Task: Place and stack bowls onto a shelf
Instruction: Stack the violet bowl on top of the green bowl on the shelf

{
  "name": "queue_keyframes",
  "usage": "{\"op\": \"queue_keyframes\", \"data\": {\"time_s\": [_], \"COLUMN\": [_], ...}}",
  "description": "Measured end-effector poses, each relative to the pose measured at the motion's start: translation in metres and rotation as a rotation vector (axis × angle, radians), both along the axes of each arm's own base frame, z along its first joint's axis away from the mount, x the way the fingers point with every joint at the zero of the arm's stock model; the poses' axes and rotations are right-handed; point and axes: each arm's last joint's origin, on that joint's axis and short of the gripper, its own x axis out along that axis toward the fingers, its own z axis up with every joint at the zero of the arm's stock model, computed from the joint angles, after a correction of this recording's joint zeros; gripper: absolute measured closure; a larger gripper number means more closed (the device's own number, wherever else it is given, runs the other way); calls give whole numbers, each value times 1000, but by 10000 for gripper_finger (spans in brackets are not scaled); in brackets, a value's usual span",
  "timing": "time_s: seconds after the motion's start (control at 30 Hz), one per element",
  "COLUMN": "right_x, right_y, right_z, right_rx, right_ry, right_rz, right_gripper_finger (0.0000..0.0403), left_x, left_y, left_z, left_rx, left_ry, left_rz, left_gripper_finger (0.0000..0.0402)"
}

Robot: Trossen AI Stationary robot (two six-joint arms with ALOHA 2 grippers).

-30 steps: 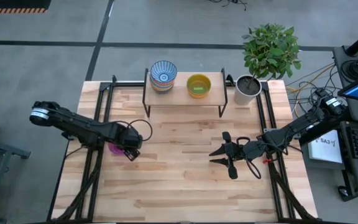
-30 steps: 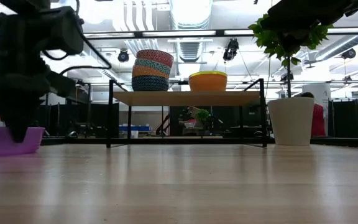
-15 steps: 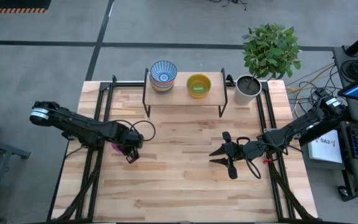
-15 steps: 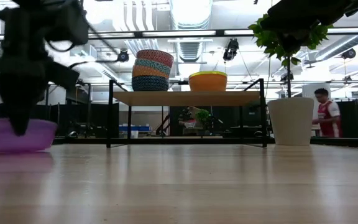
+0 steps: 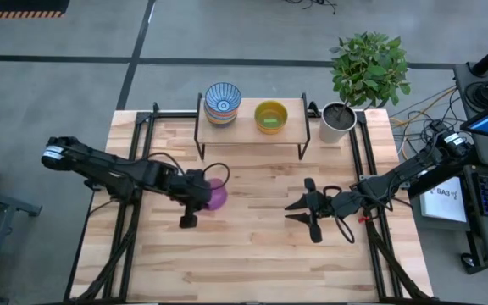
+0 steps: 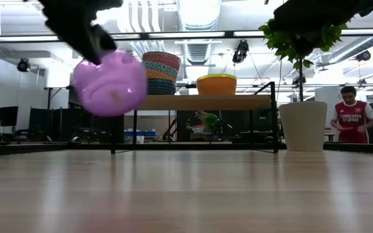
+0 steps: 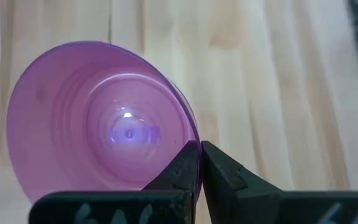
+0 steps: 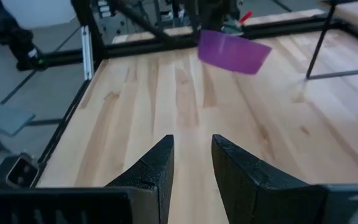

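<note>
A purple bowl (image 5: 217,195) hangs in the air left of the table's middle, with my left gripper (image 5: 204,197) shut on it. In the low view the bowl (image 6: 109,83) is tipped, its underside facing the near edge. The shelf (image 5: 291,129) stands at the far edge, carrying a stack of patterned bowls (image 5: 223,102) and a yellow bowl (image 5: 270,117) with a green one inside. My right gripper (image 5: 298,212) rests open at the table's right-middle, with nothing between its fingers (image 8: 157,163). My left gripper pinches the purple bowl's rim (image 7: 190,138), one finger (image 7: 184,167) inside the bowl and the other (image 7: 221,171) outside its wall. The fingers come slanting from above and from the table's left. The bowl is lifted clear of the table and tilted.
A white plant pot (image 5: 337,122) with a leafy plant stands right of the shelf. Black frame rails (image 5: 142,140) run along the table's left and right sides. A person in a red shirt (image 6: 350,123) stands in the room beyond. Bare wood lies in front of the shelf.
My left gripper has shut on the purple bowl's rim at the table's left side. It has then lifted the bowl clear and carried it toward the table's right. The bowl, flat on the table before, has tipped and shows its underside to the near edge.
</note>
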Motion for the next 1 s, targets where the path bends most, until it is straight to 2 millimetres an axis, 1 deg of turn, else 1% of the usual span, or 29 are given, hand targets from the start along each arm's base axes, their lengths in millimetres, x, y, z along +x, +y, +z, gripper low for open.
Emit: {"op": "queue_keyframes", "data": {"time_s": [0.2, 0.33, 0.53, 0.73, 0.83, 0.9, 1.0], "right_x": [1, 4, 15, 33, 43, 49, 59], "right_y": [0, 1, -1, 3, 5, 5, 6], "right_z": [5, 14, 27, 35, 41, 44, 50], "right_rx": [10, 18, -48, -184, -205, -199, -164], "right_ry": [-48, -73, -101, -68, -31, 16, 83], "right_rz": [-33, -32, -40, 1, 1, -1, 21], "right_gripper_finger": [305, 305, 305, 321, 326, 321, 301], "left_x": [11, 15, 19, 29, 36, 40, 44], "left_y": [-2, -4, -5, -10, -13, -15, -17], "left_z": [8, 12, 12, -1, -10, -17, -25], "left_rx": [26, 11, 21, -23, -17, -15, -28], "left_ry": [-152, -208, -240, -207, -195, -172, -142], "left_rz": [-84, -95, -141, -232, -259, -273, -291], "left_gripper_finger": [401, 401, 402, 402, 402, 402, 402]}}
